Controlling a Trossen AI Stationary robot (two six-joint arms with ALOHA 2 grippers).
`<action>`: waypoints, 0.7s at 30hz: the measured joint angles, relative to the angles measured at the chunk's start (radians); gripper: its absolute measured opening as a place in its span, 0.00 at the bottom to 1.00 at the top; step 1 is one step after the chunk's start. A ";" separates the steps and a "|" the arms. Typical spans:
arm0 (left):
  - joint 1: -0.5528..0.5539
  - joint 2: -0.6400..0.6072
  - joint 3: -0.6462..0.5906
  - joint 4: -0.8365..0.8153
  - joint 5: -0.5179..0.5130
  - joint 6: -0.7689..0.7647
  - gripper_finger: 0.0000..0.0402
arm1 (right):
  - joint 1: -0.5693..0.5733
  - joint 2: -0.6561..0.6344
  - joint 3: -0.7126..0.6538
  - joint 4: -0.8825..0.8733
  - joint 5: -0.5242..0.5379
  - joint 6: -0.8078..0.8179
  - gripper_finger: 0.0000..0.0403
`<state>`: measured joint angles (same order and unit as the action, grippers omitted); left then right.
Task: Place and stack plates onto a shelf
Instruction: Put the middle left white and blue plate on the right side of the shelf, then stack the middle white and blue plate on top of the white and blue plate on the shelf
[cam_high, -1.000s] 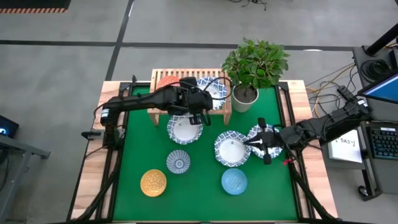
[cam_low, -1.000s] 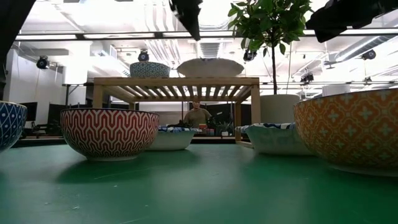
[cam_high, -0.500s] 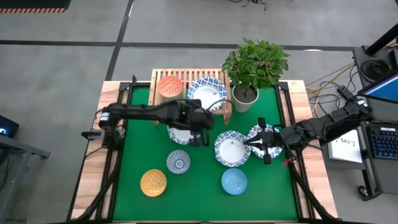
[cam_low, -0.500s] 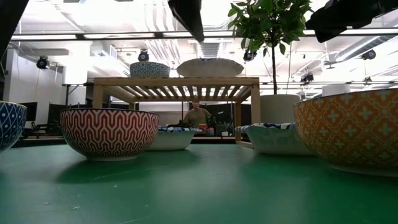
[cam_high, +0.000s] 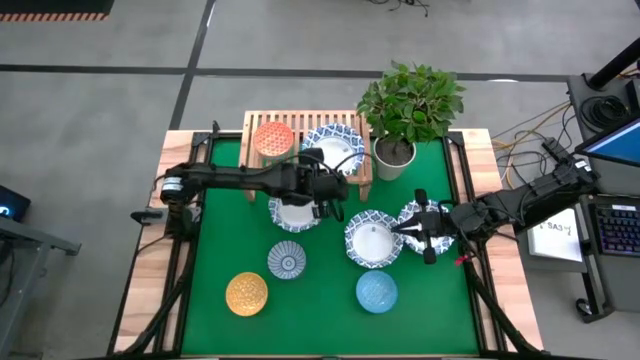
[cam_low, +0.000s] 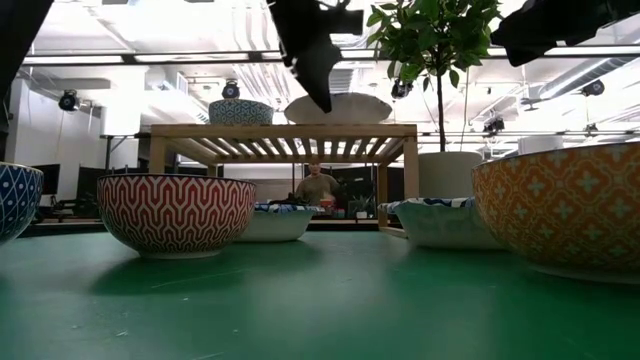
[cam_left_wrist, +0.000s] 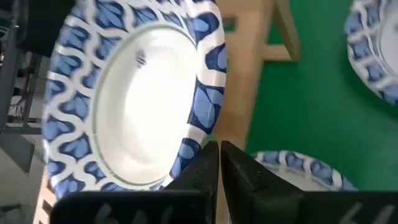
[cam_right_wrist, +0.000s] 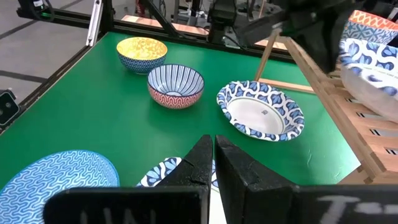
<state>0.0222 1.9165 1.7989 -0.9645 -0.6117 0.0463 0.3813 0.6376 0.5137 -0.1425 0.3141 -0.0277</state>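
The light-wood shelf (cam_high: 300, 140) stands at the table's far side and carries an orange bowl (cam_high: 272, 137) and a white blue-rimmed plate (cam_high: 333, 148) (cam_left_wrist: 137, 93) on its slats. My left gripper (cam_high: 326, 198) (cam_left_wrist: 219, 152) is shut and holds nothing. It hangs just in front of the shelf, above a second blue-rimmed plate (cam_high: 293, 212) that lies flat on the green mat. My right gripper (cam_high: 418, 228) (cam_right_wrist: 214, 149) is shut and holds nothing. It hovers between two more blue-rimmed plates (cam_high: 372, 240), (cam_high: 428, 218) that also lie on the mat.
A potted plant (cam_high: 408, 110) stands right of the shelf. Near the front edge sit a striped bowl (cam_high: 287, 262), a yellow bowl (cam_high: 247, 293) and a light blue bowl (cam_high: 376, 291). Bare green mat (cam_high: 225, 235) lies left of the plates.
My left gripper has drawn back from over the shelf toward the table's near edge and come lower. The blue-rimmed plate stays on the shelf top, still partly covered in the high view. My right arm has kept still.
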 joint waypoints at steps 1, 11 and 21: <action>0.010 -0.001 0.006 0.006 0.000 0.000 0.00 | 0.000 0.000 0.000 -0.001 0.000 0.000 0.02; 0.065 -0.002 0.008 -0.008 0.001 -0.009 0.00 | 0.000 0.000 0.000 -0.001 0.000 0.000 0.02; -0.082 -0.062 0.006 -0.120 0.007 -0.084 0.00 | 0.000 0.000 -0.012 0.006 0.001 0.115 0.02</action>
<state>-0.0599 1.8545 1.8049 -1.0840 -0.6045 -0.0379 0.3813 0.6381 0.5017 -0.1362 0.3149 0.0871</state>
